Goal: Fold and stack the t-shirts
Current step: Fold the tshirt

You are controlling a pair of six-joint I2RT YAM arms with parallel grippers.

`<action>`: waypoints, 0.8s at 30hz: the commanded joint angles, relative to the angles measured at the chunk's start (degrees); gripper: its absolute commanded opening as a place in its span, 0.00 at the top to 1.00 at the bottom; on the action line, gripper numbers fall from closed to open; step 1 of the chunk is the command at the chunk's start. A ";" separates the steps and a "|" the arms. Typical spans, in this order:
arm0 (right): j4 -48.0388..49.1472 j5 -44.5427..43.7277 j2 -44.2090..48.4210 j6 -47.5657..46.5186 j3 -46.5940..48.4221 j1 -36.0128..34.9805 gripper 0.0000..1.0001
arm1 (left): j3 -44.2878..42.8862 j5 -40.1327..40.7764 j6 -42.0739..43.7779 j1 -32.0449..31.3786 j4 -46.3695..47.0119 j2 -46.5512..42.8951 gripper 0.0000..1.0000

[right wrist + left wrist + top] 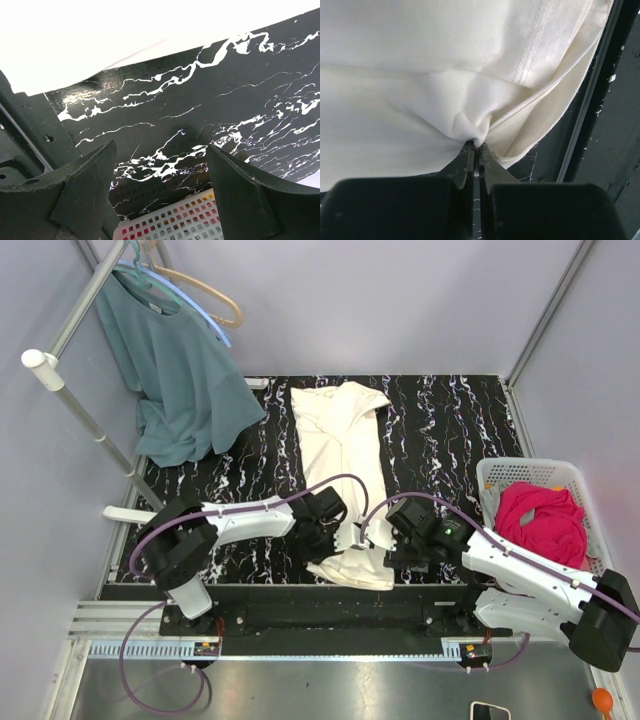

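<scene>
Top external view, centre: a cream t-shirt (pixel 340 455) of soft matte cloth, folded lengthways into a narrow strip from twelve o'clock to six o'clock on the table (pixel 440 430). Lies fairly smooth at the far end, collar and one short sleeve showing, and bunches into creases at the near edge.

Pinched there by the left gripper (pixel 475 146), its dark tapered fingers pressed together on a small peak of cloth. Throws wrinkles fanning out from that nip, with a double line of stitching just above it and a folded hem curving away toward two o'clock.

Just beside the shirt's near corner, at five o'clock: the right gripper (pixel 160 180), blunt black fingers spread wide, holding nothing, only glossy tabletop between them.

At three o'clock: a bright pink t-shirt (pixel 540 520), crumpled in a white lattice plastic basket (pixel 500 472).

Underneath everything, a glossy black surface veined with white like marble. Around it, plain pale grey walls. At ten o'clock, a teal shirt (pixel 170 380) draped limp from hangers on a metal rail (pixel 75 315).
</scene>
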State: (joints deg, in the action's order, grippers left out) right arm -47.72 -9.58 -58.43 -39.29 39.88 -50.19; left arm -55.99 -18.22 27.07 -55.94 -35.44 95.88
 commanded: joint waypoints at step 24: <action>6.15 11.75 -9.67 4.30 8.54 0.98 0.19 | -15.55 1.43 5.63 16.83 -3.50 10.03 1.00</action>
State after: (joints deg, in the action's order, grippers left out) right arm -44.71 -5.78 -63.94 -38.37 43.24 -49.54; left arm -68.55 -17.06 32.01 -39.20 -40.53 105.08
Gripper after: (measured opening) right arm 0.809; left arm 0.020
